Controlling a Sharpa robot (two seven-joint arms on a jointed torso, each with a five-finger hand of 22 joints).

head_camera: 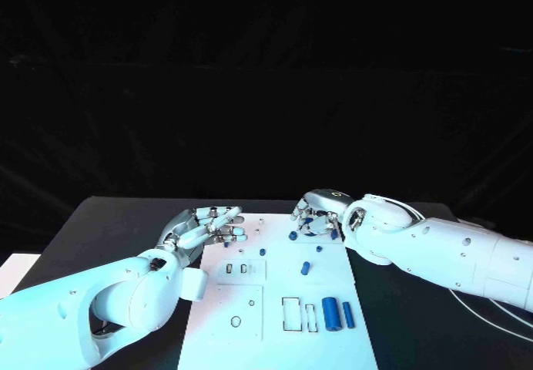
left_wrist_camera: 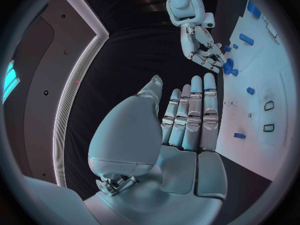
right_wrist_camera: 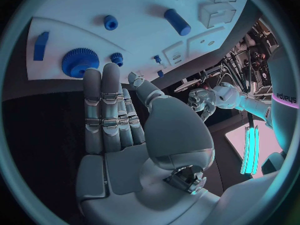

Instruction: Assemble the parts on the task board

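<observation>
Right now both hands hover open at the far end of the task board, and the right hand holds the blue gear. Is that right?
Not quite. The right wrist view shows the right hand holding nothing; the blue gear lies on the task board beyond its fingertips. The left hand is open too.

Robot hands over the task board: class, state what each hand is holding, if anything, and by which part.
Nothing is held. The left hand and the right hand both show straight, empty fingers, near the task board and its blue parts.
</observation>
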